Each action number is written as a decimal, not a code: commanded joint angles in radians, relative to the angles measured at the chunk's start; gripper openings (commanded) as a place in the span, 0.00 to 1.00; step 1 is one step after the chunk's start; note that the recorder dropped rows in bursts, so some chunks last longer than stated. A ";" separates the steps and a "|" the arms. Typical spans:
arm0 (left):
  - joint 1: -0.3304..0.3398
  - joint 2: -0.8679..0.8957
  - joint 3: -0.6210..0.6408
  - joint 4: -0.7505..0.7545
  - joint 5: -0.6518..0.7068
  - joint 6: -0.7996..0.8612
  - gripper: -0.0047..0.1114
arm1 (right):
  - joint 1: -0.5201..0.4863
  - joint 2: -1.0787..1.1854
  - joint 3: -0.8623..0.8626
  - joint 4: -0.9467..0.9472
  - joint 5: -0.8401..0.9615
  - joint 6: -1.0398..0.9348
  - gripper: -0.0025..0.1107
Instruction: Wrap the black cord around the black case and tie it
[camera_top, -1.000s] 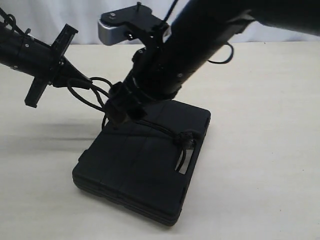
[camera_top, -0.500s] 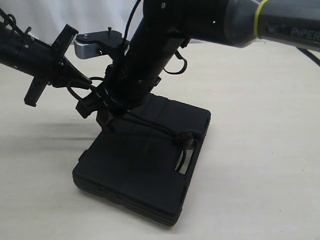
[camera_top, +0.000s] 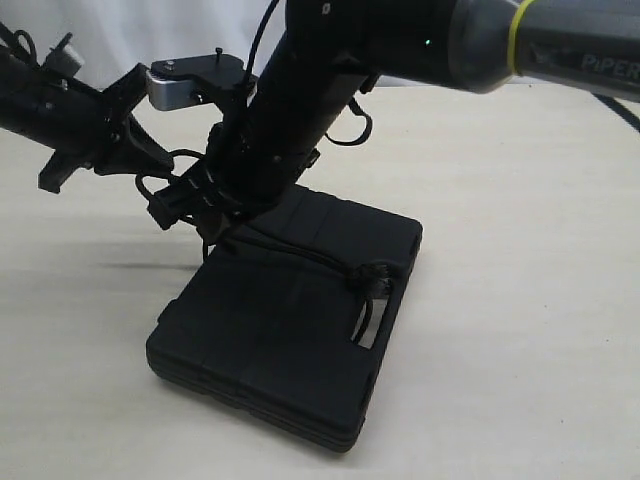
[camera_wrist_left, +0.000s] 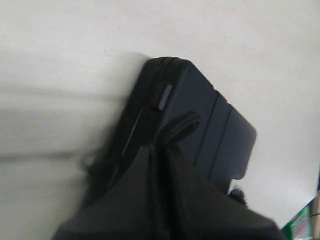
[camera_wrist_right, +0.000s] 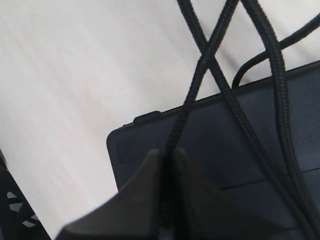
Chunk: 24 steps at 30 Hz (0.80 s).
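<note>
While one black case (camera_top: 280, 330) lies flat, two sets of jaws both pinch the single black cord (camera_wrist_right: 206, 59).

A pale cream tabletop (camera_top: 520, 330) is bearing a flat black case (camera_top: 270, 340), which is lying lid-up near the middle, slot handle facing the right.

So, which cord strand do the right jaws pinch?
The black cord strand slanting from the crossing down into them; the others run on across the black case.
</note>
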 joint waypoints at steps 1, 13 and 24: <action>-0.002 0.000 -0.008 0.028 -0.027 0.189 0.04 | -0.004 -0.005 -0.003 0.017 0.012 0.004 0.06; -0.002 0.000 -0.008 0.051 -0.052 0.197 0.04 | 0.001 -0.008 -0.002 0.019 0.043 -0.011 0.06; -0.002 0.000 -0.008 -0.052 0.120 0.193 0.04 | 0.031 0.078 0.005 0.047 -0.145 0.019 0.39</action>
